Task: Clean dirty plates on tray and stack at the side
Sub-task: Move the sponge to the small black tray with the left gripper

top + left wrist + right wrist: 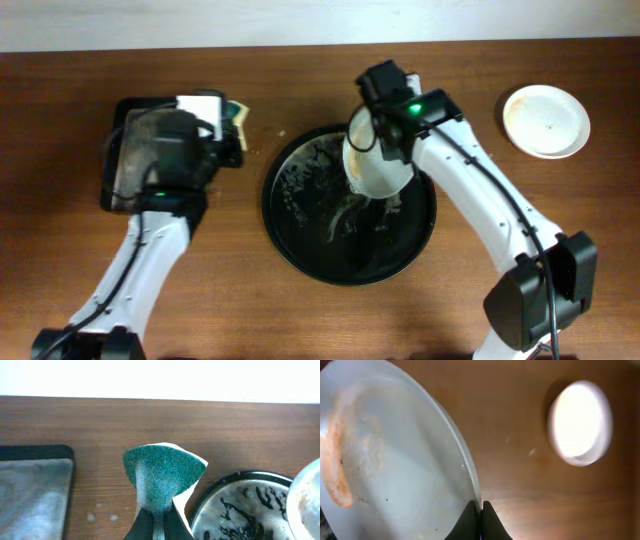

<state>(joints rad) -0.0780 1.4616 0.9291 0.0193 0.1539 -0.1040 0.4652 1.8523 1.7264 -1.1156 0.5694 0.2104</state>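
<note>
Jaws of the right gripper (481, 520) are closed tight on the rim of a round white shallow plate (395, 460), and in my right wrist view I see the thin edge of it sitting between the two black fingertips. This plate is tilted steeply, and it carries an orange-brown sauce smear (332, 470) along one side of its inner face. In the overhead view it hangs over the far right part of the large round black tray (275, 215) with a raised rim. The tray lies in the middle of the brown wooden table (300, 80). I cannot tell if the lower edge of the plate touches the tray floor. The floor of the tray shows pale wet streaks. A second round white plate (545, 121) lies flat on the table at the far right, well apart from the tray, and I see a faint brownish tint on its left inner side. The left gripper (159, 512) is closed too, on a green scouring sponge (162, 472) with a white underside. The sponge is squeezed so that it folds and fans out above the fingertips. This gripper is above bare table, between the rectangular black sponge tray (35, 490) at its left and the rim of the round tray at its right.
</note>
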